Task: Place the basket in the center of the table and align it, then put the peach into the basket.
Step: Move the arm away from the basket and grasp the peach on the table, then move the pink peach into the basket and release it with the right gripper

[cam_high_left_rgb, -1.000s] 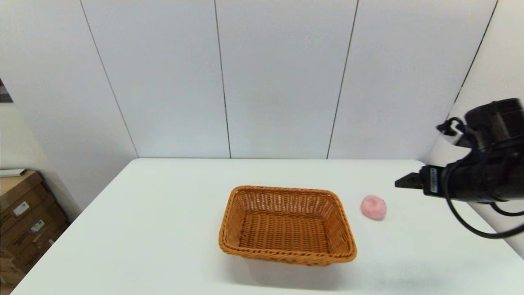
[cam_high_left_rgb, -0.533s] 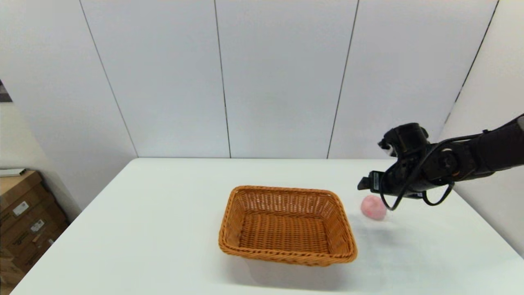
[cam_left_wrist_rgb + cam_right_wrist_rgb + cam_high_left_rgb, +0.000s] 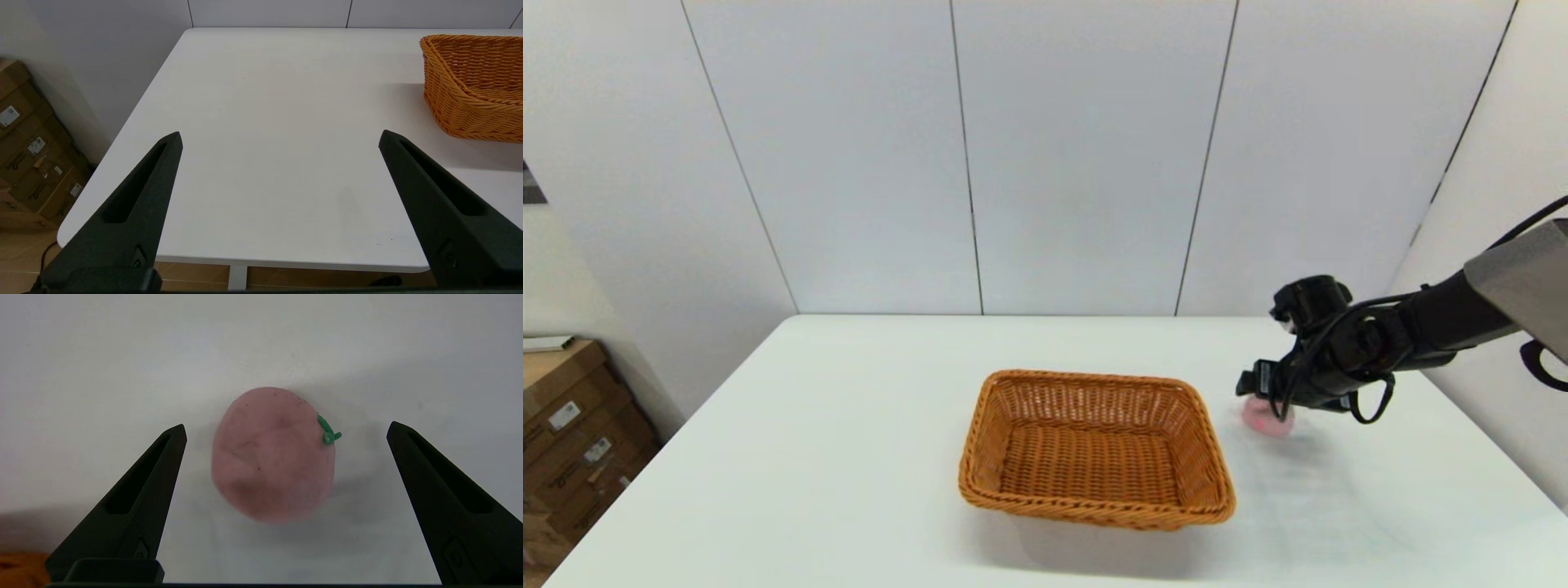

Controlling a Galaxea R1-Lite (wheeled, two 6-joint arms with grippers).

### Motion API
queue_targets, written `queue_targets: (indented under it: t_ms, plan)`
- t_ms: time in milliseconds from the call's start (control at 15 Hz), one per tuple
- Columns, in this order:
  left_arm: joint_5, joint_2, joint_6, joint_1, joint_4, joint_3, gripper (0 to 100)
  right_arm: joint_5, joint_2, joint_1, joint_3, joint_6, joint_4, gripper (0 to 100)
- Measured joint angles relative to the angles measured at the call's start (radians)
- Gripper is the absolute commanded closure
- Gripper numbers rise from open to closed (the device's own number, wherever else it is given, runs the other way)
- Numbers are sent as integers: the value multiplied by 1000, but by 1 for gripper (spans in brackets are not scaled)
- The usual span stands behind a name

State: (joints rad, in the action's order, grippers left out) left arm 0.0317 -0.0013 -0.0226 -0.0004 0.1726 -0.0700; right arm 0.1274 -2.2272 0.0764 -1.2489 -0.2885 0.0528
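Reaching for the peach (image 3: 273, 455): our right gripper (image 3: 286, 430) hangs over it, fingers spread wide, not touching. Peach sits on the table (image 3: 849, 425) just right of the basket (image 3: 1094, 445), which looks centred. Next: lower, close. Left gripper (image 3: 280, 139) idles, spread.

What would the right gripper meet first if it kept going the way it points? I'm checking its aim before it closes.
Most likely the peach: it lies centred between the open right gripper fingers, on the table. How far off is unclear.
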Motion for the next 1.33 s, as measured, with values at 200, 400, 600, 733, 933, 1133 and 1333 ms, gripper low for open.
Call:
queue_targets:
  t_ms: [200,400,600,733,933,1133,1333]
  plan:
    - [0,0,-1,0,0,0,0,0,-50,0,-10,0,-1,100]
    - [0,0,-1,0,0,0,0,-6,-64,0,-22,-13,-8,100]
    - [0,0,-1,0,0,0,0,-11,-40,1,-28,-40,4,100]
    - [0,0,-1,0,0,0,0,-13,-10,0,-27,-48,13,100]
    - [0,0,-1,0,0,0,0,-19,68,1,-26,-52,51,100]
    - [0,0,-2,0,0,-1,0,-108,199,22,-24,-99,102,100]
    - [1,0,-6,0,0,-1,0,-213,334,110,-24,-140,198,100]
